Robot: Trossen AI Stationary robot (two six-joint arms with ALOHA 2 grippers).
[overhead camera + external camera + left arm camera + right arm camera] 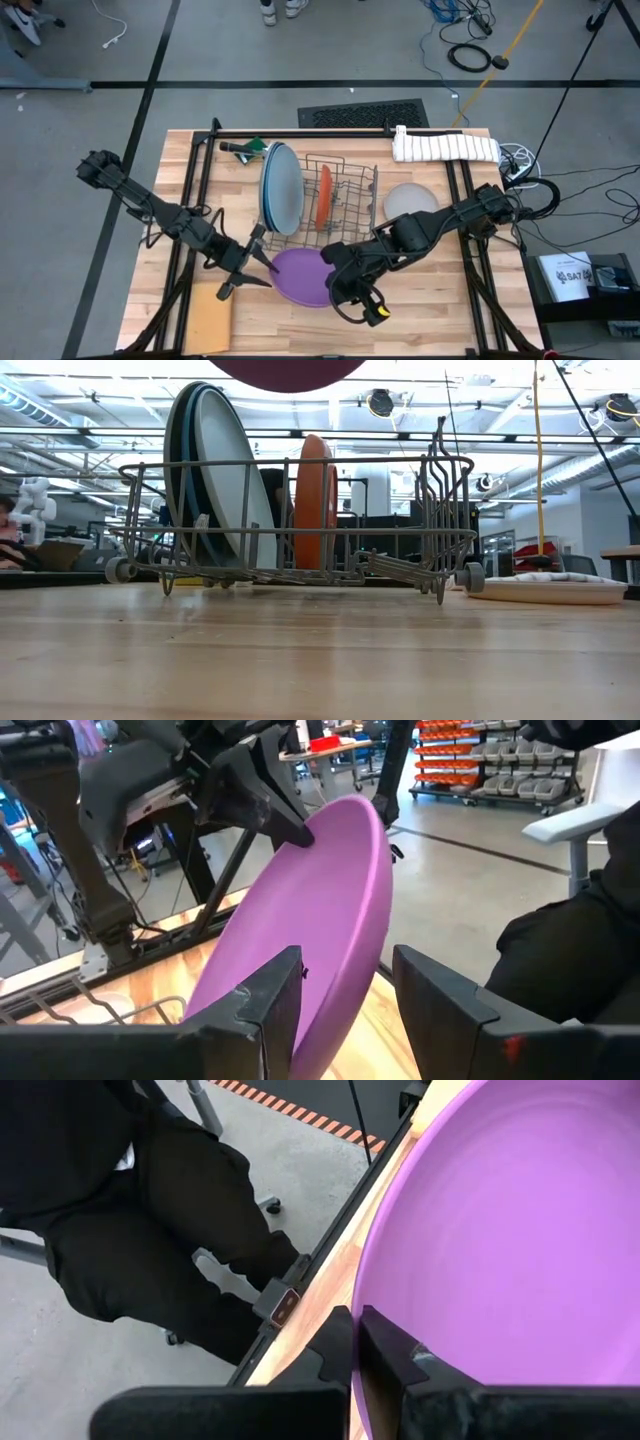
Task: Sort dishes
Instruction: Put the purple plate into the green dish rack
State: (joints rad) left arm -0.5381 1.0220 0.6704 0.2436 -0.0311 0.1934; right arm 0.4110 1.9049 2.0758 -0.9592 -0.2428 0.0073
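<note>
A purple plate (303, 277) hangs above the table's near middle, and the low view shows only its lower edge (290, 370). My right gripper (335, 272) is shut on its right rim. My left gripper (350, 1020) is open at the plate's left rim (335, 1010), one finger on each side. I cannot tell whether either finger touches it. In the wire rack (345, 205) large blue-grey plates (282, 188) and an orange plate (325, 197) stand on edge. A light grey plate (410, 200) lies flat on the table to the right of the rack. My right gripper pinches the purple plate's rim (362, 1295) between its two fingers (385, 1345), one on the plate's upper face and one beneath. The fingers come from the table's right, slanting down. The plate is tilted and lifted clear of the table.
A rolled white towel (445, 147) lies at the far right, and a green-and-black brush (245, 148) lies at the far left of the rack. A tan sheet (208, 318) lies at the near left edge. A seated person in dark clothes (150, 1210) is just off the table's near side.
</note>
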